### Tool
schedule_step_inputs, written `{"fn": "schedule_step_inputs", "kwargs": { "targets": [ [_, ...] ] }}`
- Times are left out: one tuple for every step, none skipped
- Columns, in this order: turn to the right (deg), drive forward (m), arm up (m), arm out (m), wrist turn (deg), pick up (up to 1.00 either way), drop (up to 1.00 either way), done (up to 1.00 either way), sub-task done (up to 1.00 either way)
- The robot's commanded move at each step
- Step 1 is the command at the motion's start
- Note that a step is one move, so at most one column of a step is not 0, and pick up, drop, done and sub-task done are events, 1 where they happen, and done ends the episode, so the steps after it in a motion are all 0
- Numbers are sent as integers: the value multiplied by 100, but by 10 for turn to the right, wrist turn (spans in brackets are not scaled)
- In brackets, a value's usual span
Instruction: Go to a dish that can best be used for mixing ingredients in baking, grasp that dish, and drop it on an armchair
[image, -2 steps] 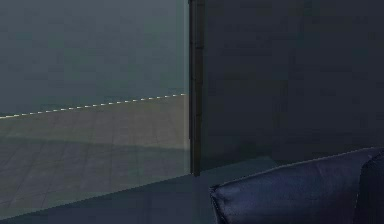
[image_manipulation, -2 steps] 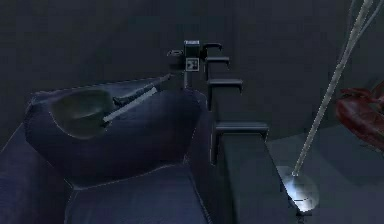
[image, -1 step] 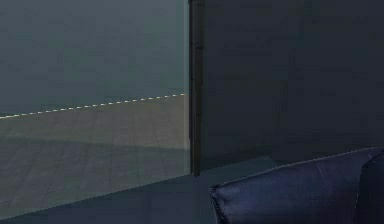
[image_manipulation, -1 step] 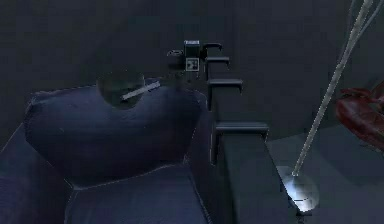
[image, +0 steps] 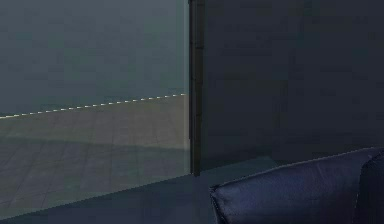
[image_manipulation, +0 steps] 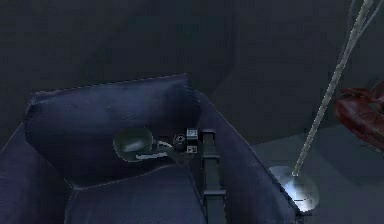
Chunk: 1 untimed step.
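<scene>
A dark blue armchair (image_manipulation: 110, 120) takes up the arm side view's left and middle, with its seat cushion low in the picture. The arm (image_manipulation: 212, 175) rises from the bottom edge and reaches over the seat. At its far end is the gripper (image_manipulation: 152, 154). A dark, round bowl (image_manipulation: 132, 146) hangs at the fingers, above the seat cushion and in front of the backrest, so the gripper holds the bowl. A corner of the armchair (image: 295, 192) also appears at the forward view's bottom right.
A floor lamp stands right of the armchair, its round shiny base (image_manipulation: 295, 188) on the floor and its thin pole (image_manipulation: 335, 80) leaning up to the right. A red object (image_manipulation: 365, 112) sits at the right edge. A dark wall panel (image: 280, 80) stands ahead, with bare floor (image: 90, 140) to its left.
</scene>
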Motion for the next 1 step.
{"fn": "schedule_step_inputs", "kwargs": {
  "targets": [
    [0,0,-32,0,0,0,0,0,0]
  ]
}}
